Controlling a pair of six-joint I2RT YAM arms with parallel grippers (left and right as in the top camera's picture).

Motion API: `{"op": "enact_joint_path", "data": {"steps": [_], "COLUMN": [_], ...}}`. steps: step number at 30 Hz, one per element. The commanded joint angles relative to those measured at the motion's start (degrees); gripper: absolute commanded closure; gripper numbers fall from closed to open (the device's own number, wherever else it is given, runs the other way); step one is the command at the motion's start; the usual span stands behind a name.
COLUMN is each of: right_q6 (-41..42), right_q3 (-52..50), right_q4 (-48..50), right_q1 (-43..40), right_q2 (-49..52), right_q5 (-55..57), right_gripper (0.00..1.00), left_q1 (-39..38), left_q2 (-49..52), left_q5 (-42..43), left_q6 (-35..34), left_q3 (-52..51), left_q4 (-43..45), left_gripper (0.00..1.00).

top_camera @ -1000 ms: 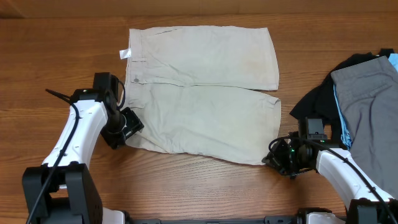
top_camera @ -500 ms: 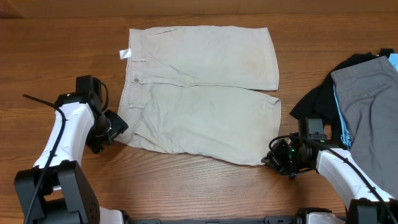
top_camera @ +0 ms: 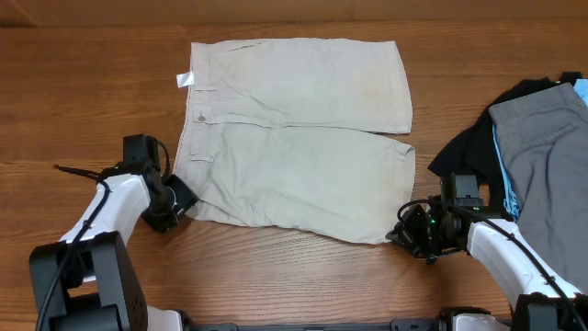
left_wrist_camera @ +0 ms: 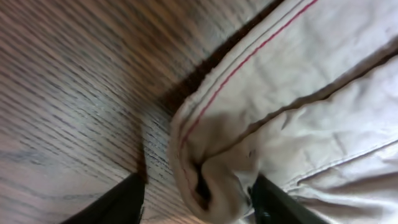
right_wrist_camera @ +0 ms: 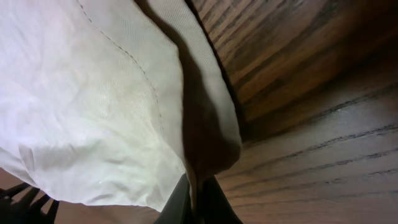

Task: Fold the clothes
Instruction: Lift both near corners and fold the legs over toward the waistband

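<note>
One pair of shorts (top_camera: 294,138), left claw (top_camera: 179,204) and right claw (top_camera: 401,235) at corners.

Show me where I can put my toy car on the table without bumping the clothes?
The table is bare left of the beige shorts, along the front edge below their middle, and in the gap between them and the black garment. The right side is crowded: the grey garment lies piled on the black one.
</note>
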Motion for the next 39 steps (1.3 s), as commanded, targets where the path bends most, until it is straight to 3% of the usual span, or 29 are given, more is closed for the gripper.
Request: {"op": "enact_joint_path", "data": {"steps": [1, 4, 6, 11, 16, 21, 27, 31, 39], "right_q6": [0.3, 0.3, 0.2, -0.5, -5.1, -9.3, -11.8, -12.1, -13.6], "right_q3": [0.2, 0.2, 0.4, 5.2, 16.3, 29.6, 41.4, 48.1, 57.1], "right_q4": [0.2, 0.4, 0.3, -4.4, -13.9, -22.0, -22.4, -20.9, -14.0], "right_q1": [-0.3, -0.3, -0.3, -0.3, -0.3, -0.3, -0.3, -0.3, -0.3], "right_q2": [-0.7, -0.7, -0.7, -0.7, -0.7, -0.7, -0.1, 4.9, 14.0], "right_q5": [0.0, -0.1, -0.1, 0.0, 3.6, 9.7, 13.1, 13.2, 11.0], "right_gripper": [0.96, 0.96, 0.96, 0.96, 0.96, 0.96, 0.96, 0.96, 0.96], "left_q1": [-0.1, 0.0, 0.0, 0.0, -0.1, -0.1, -0.1, -0.1, -0.1], "left_q2": [-0.9, -0.9, -0.9, -1.0, -1.0, -4.3, -7.6, -7.6, -7.6], "left_q5": [0.2, 0.2, 0.2, 0.9, 2.4, 6.7, 7.0, 6.0, 6.6], "left_q6": [0.4, 1.2, 3.2, 6.4, 8.5, 10.7, 10.7, 10.7, 7.2], "left_q3": [-1.1, -1.1, -1.1, -0.3, 5.6, 15.0, 28.0, 32.8, 33.5], "left_q4": [-0.2, -0.2, -0.2, -2.6, -11.9, -21.8, -28.9, -27.1, -13.2], "left_gripper": [0.63, 0.86, 0.96, 0.96, 0.96, 0.96, 0.96, 0.96, 0.96]}}
